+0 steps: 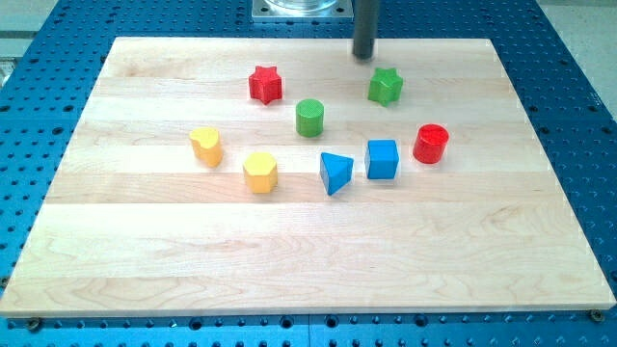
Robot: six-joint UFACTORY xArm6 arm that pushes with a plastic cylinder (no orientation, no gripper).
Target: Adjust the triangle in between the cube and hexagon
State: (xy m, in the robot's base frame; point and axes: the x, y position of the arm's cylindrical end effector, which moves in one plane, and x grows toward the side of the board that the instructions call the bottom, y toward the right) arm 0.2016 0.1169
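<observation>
**Blue triangle sits between yellow hexagon and blue cube**

My tip (363, 56), the lower end of the straight dark rod, stands near the view's top edge of the pale wooden board (289, 260), just up and to the view's left of the green star block (386, 86), touching no block; the rod carries no jaws, so there is nothing to release or clench.

The blue triangle block (335, 173) lies near the board's middle, just left of the blue cube block (382, 159) and well right of the yellow hexagon block (259, 172); it stands apart from both.

The green cylinder block (309, 118) is above the triangle; the red star block (265, 85) is at upper left; the red cylinder block (431, 144) is right of the cube; a yellow block of unclear shape (205, 146) lies furthest left.
</observation>
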